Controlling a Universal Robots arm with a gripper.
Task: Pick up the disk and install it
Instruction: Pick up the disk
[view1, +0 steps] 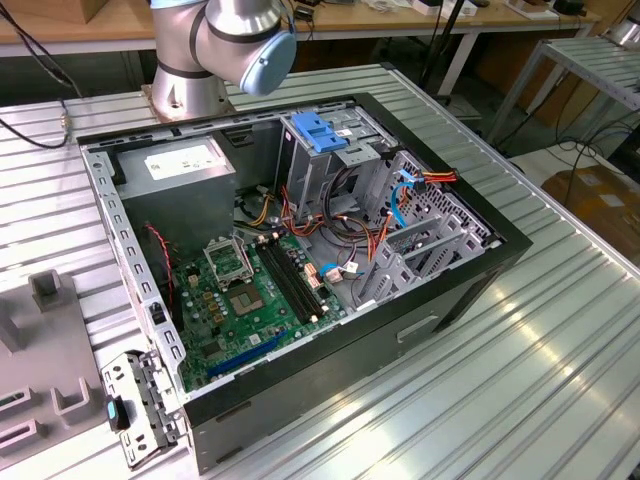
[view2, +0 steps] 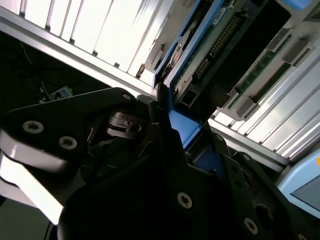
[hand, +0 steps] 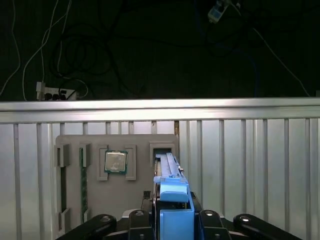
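I'm looking down the arm now. The black gripper (hand: 173, 215) is closing on the blue-railed near end of the flat silver-metal disk (hand: 167, 167), its fingers pressing on both flat sides, so I'm calling it clamped. The disk is hanging upright from the gripper. Its long axis is running straight away from the gripper, with the far end lifted clear above the grey fixture tray (hand: 95, 200). I reckon the gripper is holding it upright with its faces between the fingers. In the second wrist view its circuit-board side is facing the camera. A square processor chip (hand: 115, 162) is sitting in its own slot of the grey fixture tray.
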